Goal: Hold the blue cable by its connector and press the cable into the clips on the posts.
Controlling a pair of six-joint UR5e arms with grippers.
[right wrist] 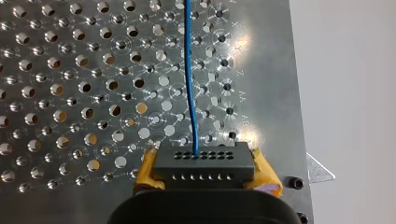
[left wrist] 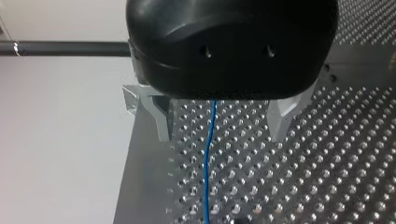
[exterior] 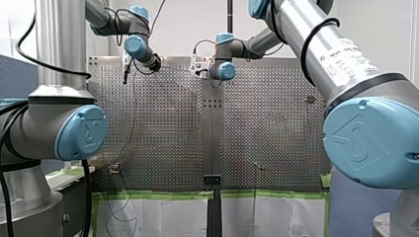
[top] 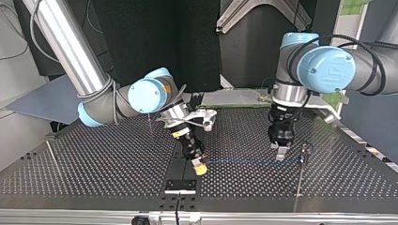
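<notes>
Black rectangular connector (right wrist: 204,169) clamped in my right gripper (right wrist: 204,161) keeps the thin blue cable (top: 248,162) taut toward top-view three o'clock, under my open left gripper (left wrist: 219,123)

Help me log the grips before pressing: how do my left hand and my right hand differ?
My right hand is shut on the black connector; my left hand is open, the blue cable running between its fingers, clear of both. My right hand has yellow pads; my left hand has bare metal fingers. Both hang low over the perforated table, along the same cable.
</notes>
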